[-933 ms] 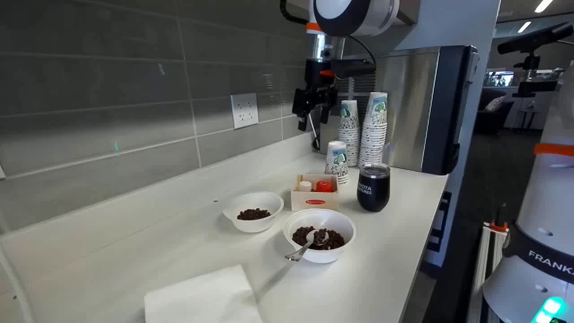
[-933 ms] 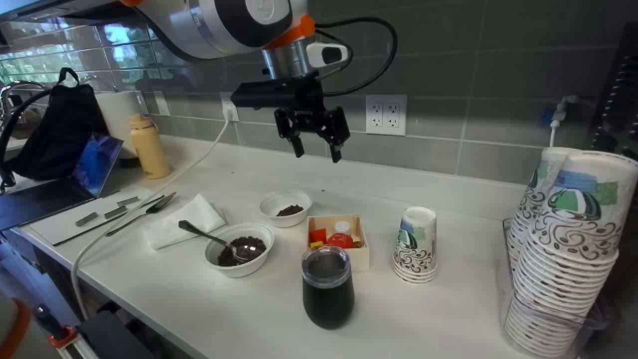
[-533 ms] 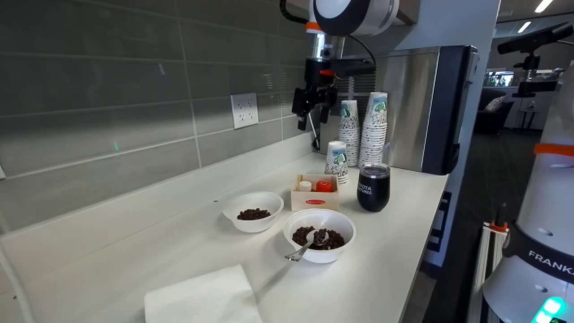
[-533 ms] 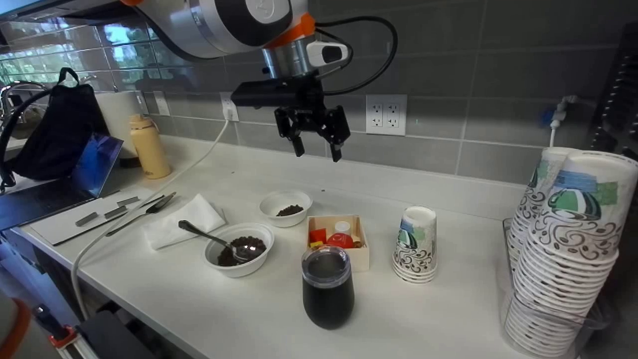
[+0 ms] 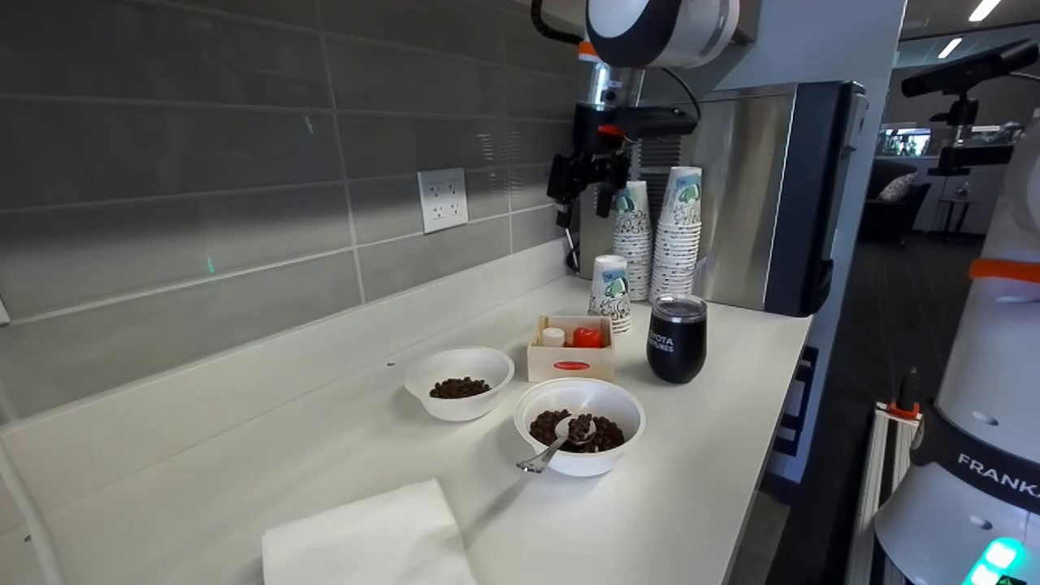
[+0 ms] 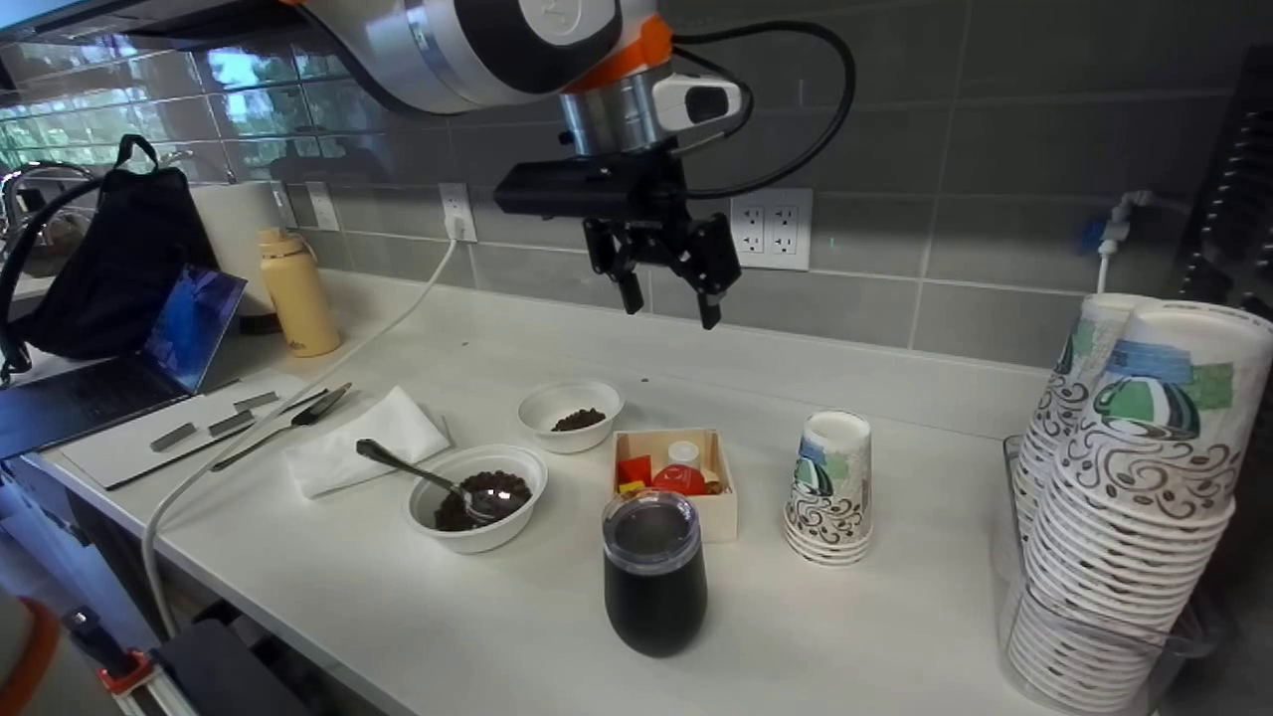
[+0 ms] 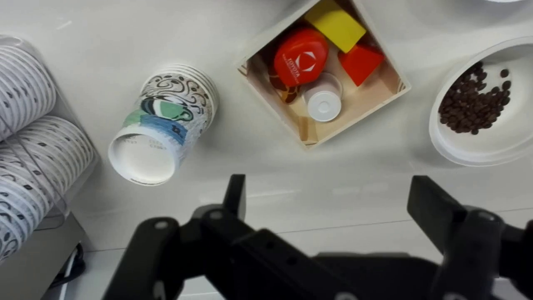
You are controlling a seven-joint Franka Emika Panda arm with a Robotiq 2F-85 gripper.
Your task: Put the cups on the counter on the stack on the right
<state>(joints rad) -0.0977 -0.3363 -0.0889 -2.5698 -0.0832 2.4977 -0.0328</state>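
Your gripper [image 6: 671, 306], jaws wide apart, holding nil, hangs abv. counter [image 6: 796, 646] nr back edge; cups [image 6: 830, 487], then stack [image 6: 1144, 467], stand twd R edge.

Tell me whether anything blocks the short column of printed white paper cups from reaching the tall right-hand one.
Low down, yes: the clear, boxy plastic holder around the foot of the tall column stands between it and the short column. Higher up, nothing visible does.
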